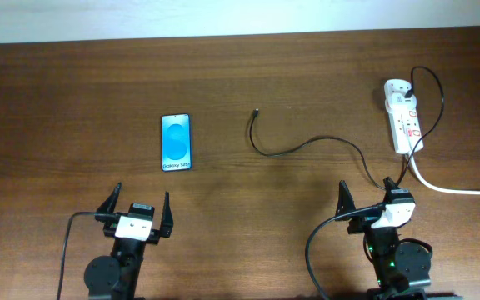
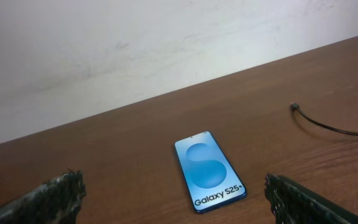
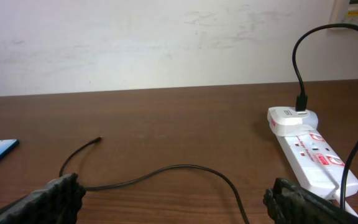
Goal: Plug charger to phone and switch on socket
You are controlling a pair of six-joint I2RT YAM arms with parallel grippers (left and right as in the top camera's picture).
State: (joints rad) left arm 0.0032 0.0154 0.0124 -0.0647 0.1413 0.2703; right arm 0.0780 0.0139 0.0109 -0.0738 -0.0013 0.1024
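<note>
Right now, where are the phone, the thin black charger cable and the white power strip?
phone (image 1: 176,142), overhead view, centre of its blue screen.
charger (image 3: 179,166), right wrist view, arched middle of the black cable.
socket (image 1: 404,122), overhead view, middle of its white body.

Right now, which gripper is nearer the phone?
The left gripper: the phone lies just ahead of it. The right gripper sits far off, toward the socket.

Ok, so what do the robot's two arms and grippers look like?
Both match: the left gripper and right gripper have black pointed fingers, rough-textured close up, on a white block. Below sit black rounded arm joints, and a black cable trails from each arm.
</note>
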